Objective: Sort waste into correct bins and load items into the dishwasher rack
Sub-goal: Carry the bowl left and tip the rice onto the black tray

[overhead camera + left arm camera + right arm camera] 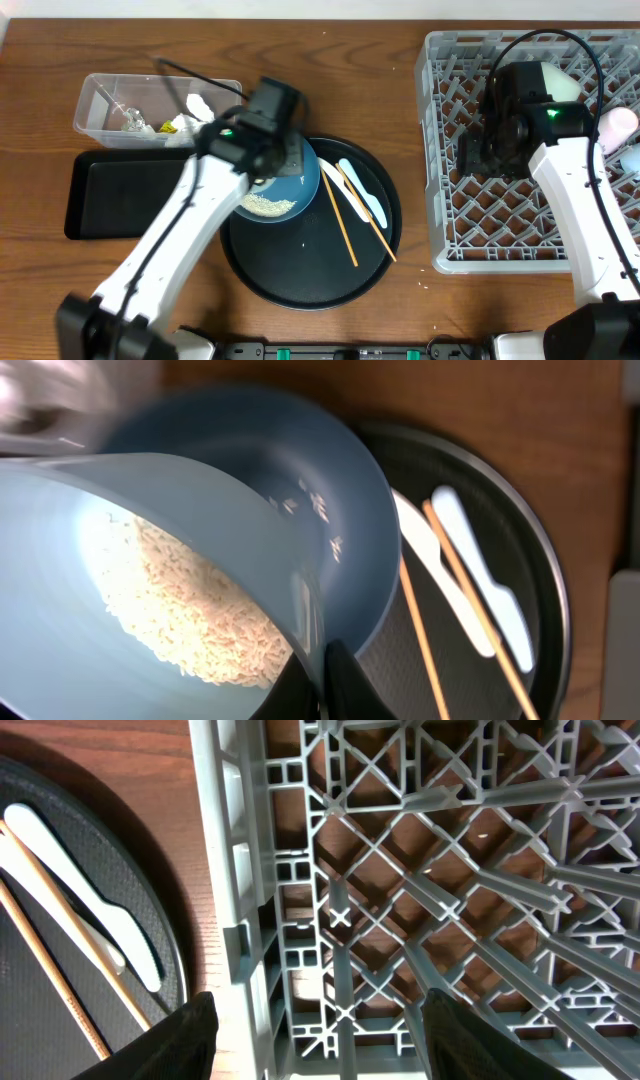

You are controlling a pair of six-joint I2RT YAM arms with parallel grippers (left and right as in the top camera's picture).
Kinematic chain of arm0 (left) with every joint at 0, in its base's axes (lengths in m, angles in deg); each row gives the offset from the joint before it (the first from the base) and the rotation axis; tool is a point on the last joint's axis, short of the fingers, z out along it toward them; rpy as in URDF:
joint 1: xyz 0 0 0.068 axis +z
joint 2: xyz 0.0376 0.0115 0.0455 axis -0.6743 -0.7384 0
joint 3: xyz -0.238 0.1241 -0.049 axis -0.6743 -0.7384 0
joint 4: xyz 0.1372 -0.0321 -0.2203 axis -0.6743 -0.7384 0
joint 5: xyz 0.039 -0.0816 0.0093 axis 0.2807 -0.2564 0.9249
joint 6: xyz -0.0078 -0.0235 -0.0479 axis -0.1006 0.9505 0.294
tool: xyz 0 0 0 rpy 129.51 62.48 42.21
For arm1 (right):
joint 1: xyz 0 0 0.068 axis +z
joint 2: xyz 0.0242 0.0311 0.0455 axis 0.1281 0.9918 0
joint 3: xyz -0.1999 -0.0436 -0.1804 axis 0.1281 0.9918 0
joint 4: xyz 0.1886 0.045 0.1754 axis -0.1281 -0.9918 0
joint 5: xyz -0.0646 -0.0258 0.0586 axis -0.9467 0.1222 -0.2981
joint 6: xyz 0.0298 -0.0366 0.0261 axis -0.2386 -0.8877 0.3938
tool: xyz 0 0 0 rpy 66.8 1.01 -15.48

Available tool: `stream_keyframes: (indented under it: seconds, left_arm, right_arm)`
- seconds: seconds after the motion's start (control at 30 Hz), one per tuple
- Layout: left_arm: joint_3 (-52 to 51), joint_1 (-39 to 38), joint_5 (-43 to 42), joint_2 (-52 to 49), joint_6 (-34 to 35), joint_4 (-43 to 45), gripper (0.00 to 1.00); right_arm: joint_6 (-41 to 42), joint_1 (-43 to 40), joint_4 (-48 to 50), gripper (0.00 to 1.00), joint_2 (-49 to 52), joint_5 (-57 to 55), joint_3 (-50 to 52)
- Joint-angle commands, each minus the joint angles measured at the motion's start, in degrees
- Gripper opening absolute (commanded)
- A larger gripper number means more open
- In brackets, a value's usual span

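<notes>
Left pincer [325,682]: clamped on the rim of the small teal bowl [303,185], which holds rice [268,206], over the round black tray [300,285] at mid-desk [380,40]. Right pincer [325,1040]: jaws wide, empty, above the grey rack [450,225] on the right.

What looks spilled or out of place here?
Loose rice grains. A few stick to the large blue bowl's inner wall, and white specks, probably rice, lie on the round black tray and on the table near the dishwasher rack. The rest sits in the large blue bowl and in the small teal bowl, tilted in the left gripper.
</notes>
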Motion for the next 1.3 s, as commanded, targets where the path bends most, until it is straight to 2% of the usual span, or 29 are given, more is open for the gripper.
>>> stream_keyframes:
  seconds: [0.0, 0.13, 0.33, 0.7, 1.1, 1.27]
  left_arm:
    - [1.49, 4.09, 0.5, 3.96, -0.98, -0.15, 0.06]
    - [1.46, 10.97, -1.68, 6.34, -0.98, -0.52, 0.06]
    - [0.22, 23.89, -19.85, 6.1, -4.46, -0.44, 0.06]
    - [-2.1, 43.91, -44.15, 3.78, -19.3, -0.28, 0.06]
    - [-3.8, 56.78, -73.79, -9.94, -30.45, 0.94, 0.06]
    - [-3.8, 60.41, -81.48, -15.34, -32.06, 0.94, 0.06]
  right_arm:
    - [0.61, 0.31, -0.17, 0.63, -0.02, -1.18, 0.04]
    - [0.61, 0.31, -0.22, 0.63, -0.02, -1.16, 0.04]
    - [0.61, 0.2, -0.28, 0.63, -0.02, -1.18, 0.04]
    - [0.61, 0.2, -0.31, 0.63, -0.02, -1.57, 0.04]
    - [0.59, 0.2, -0.37, 0.63, -0.02, -1.6, 0.04]
    - [0.61, 0.2, -0.35, 0.63, -0.02, -1.6, 0.04]
